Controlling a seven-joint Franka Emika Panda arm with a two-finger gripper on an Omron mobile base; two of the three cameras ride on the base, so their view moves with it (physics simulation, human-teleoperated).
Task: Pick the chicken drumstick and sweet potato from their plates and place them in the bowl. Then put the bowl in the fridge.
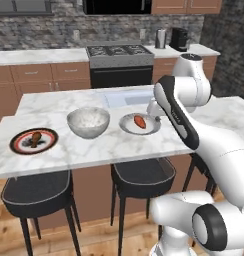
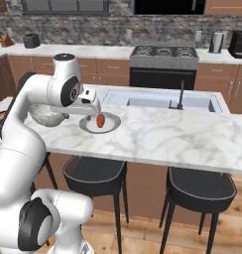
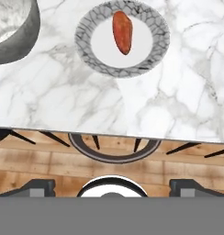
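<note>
Three dark-cushioned stools (image 1: 142, 176) stand under the near edge of the white marble island counter (image 1: 94, 147). Along that edge sit the red-rimmed, dark-centred plate (image 1: 34, 141) bearing the brown chicken drumstick (image 1: 35, 137), then the deep speckled whitish bowl (image 1: 88, 122), then the light grey plate (image 3: 122, 38) carrying the orange-red sweet potato (image 3: 122, 32). Above the counter's near edge, short of the grey plate, the robot's two-finger gripper (image 3: 112, 184) hangs with jaws spread wide, empty.

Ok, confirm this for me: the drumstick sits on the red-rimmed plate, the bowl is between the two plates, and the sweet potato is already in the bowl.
Wrong on one point: the sweet potato is not in the bowl; it lies on the grey plate, as the hand view shows. The rest holds: the drumstick sits on the red-rimmed plate, and the bowl is between the two plates.
</note>
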